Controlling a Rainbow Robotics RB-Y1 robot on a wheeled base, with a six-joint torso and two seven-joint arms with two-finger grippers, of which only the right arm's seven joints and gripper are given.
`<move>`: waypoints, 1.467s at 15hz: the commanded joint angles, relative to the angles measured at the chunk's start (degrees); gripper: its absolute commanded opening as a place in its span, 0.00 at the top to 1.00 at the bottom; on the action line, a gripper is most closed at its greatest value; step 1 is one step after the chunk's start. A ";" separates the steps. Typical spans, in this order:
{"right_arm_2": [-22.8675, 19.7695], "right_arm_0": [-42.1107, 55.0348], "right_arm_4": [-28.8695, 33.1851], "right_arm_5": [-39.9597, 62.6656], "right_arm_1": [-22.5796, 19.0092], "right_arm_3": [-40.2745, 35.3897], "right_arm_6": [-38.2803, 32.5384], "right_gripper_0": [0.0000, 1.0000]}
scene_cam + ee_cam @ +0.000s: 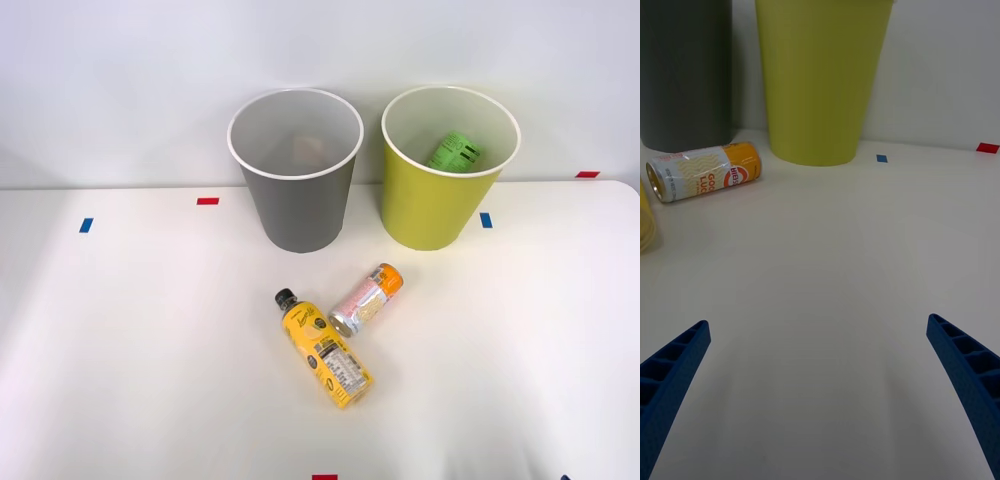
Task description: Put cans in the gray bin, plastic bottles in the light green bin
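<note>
My gripper (820,375) is released: in the wrist view its two blue ribbed fingers (670,375) stand wide apart, and only bare white bench (120,350) lies between them. It holds nothing.

The gray bin (296,175) and the light green bin (445,170) stand upright side by side near the far edge of the bench, the gray one to the left, with a narrow gap between them. Inside the light green bin I see a green-labelled bottle (455,153) leaning on the inner wall. Something pale lies at the bottom of the gray bin, but I cannot tell what it is.

The can (366,300) lies on its side near the middle of the bench, in front of the gap between the two bins. Its orange end points to the light green bin and its silver top points to the near edge. The yellow bottle (325,348) lies on its side just beside the can, nearer to the near edge. Its black cap points to the far left and its base to the near right. The can's silver top is very close to the bottle's body; I cannot tell whether they touch.

Small red tape marks (207,201) and blue tape marks (86,225) are stuck along the far part of the bench.
</note>
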 commanded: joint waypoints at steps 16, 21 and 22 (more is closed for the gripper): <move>0.00 0.00 0.00 0.00 0.00 0.00 0.00 0.00; 0.00 0.00 0.00 0.00 0.00 0.00 0.00 0.00; 0.00 0.00 0.00 0.00 0.00 0.00 0.00 0.00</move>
